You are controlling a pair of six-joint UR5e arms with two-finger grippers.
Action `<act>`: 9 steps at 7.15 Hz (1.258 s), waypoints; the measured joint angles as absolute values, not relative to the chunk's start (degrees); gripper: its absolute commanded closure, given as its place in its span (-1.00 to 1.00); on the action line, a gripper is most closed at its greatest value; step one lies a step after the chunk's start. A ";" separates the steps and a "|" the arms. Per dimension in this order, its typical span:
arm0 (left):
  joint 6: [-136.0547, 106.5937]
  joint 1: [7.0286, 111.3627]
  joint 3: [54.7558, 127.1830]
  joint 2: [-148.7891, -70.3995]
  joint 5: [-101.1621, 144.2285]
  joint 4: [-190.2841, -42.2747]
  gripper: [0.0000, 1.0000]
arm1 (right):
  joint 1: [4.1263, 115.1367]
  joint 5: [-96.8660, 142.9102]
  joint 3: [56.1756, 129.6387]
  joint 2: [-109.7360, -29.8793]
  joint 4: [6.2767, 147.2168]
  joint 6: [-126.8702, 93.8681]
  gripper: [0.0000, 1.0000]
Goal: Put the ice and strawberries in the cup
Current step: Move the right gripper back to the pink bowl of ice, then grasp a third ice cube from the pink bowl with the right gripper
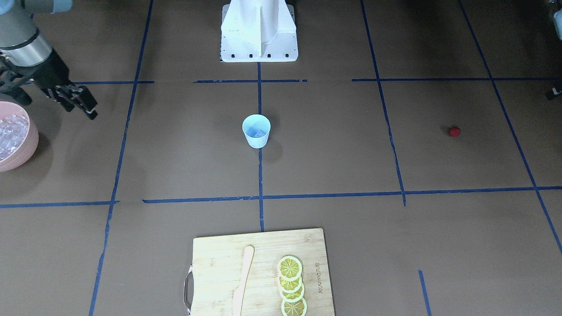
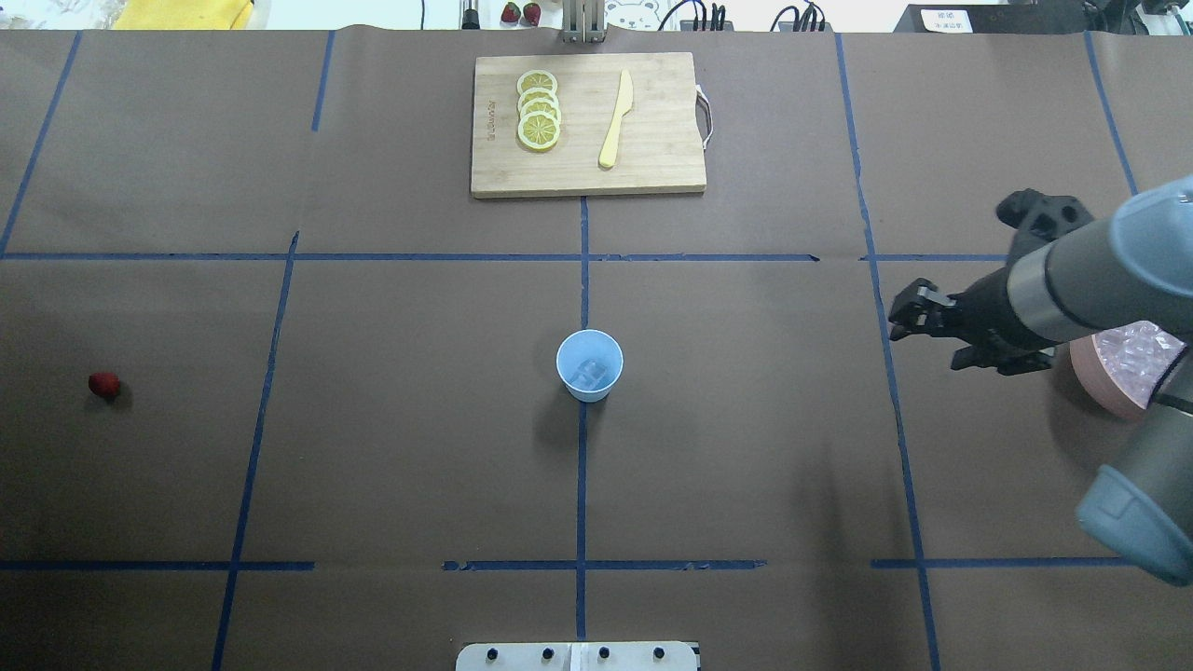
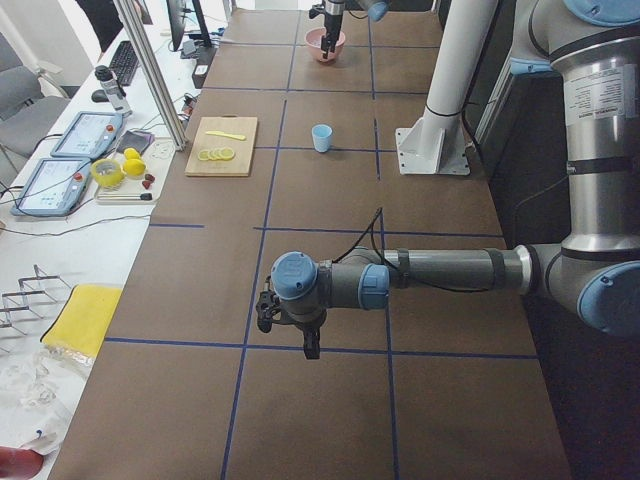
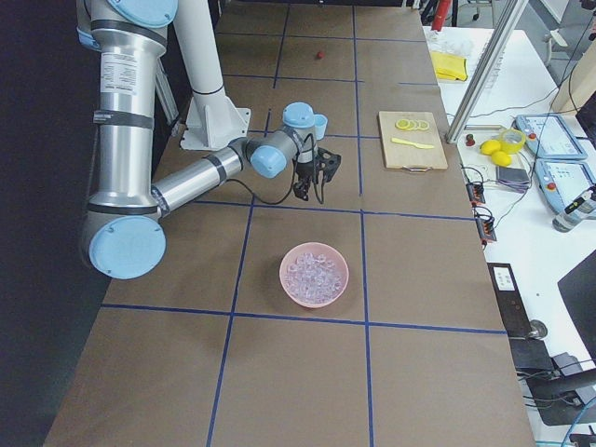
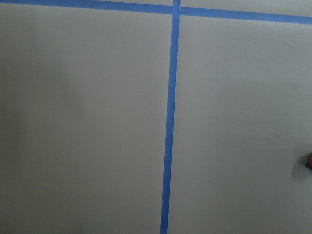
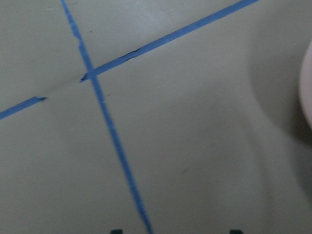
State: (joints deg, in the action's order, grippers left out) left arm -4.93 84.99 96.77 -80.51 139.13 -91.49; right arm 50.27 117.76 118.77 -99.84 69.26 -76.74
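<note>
The light blue cup [image 2: 589, 365] stands upright at the table's centre, on a blue tape line, with at least one clear cube of ice [image 2: 588, 374] showing inside it. More ice fills the pink bowl [image 1: 23, 152] far out on the robot's right. The right gripper [image 2: 909, 314] hangs above the table just on the cup's side of that bowl, well apart from the cup; its fingertips show spread wide at the bottom edge of the right wrist view, with nothing between them. The lone red strawberry [image 2: 103, 384] lies on bare table far out on the robot's left, well apart from the cup. The left gripper [image 3: 300, 335] hangs low over the table at that end, the berry just at the right edge of its wrist view; whether its jaws are apart or together cannot be told. On the far side of the table from the robot, a wooden board [image 2: 652, 172] carries a row of overlapping lemon slices [image 2: 539, 110] and a pale knife [image 2: 616, 119].
</note>
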 measured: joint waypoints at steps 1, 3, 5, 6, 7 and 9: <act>-4.98 84.99 96.77 -80.51 139.13 -91.49 -1.00 | 54.91 120.91 114.62 -104.67 62.35 -72.29 -0.84; -4.99 84.99 96.77 -80.51 139.17 -91.49 -1.00 | 64.16 127.55 105.39 -107.32 54.86 -68.53 -0.78; -4.91 84.99 96.85 -80.36 139.19 -91.49 -1.00 | 68.26 128.61 101.81 -106.19 54.38 -70.29 -0.76; -4.87 84.99 97.05 -79.98 139.21 -91.51 -1.00 | 68.80 128.42 100.31 -104.50 54.81 -72.59 -0.75; -4.86 84.99 97.46 -79.58 139.22 -91.55 -1.00 | 68.99 128.08 98.31 -103.19 54.89 -73.97 -0.75; -4.87 84.99 98.08 -78.82 139.22 -91.58 -1.00 | 69.06 127.76 95.67 -102.71 54.58 -74.62 -0.75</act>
State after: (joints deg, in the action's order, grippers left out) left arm -4.87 84.99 98.08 -78.82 139.22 -91.58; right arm 69.06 127.76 95.67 -102.71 54.58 -74.62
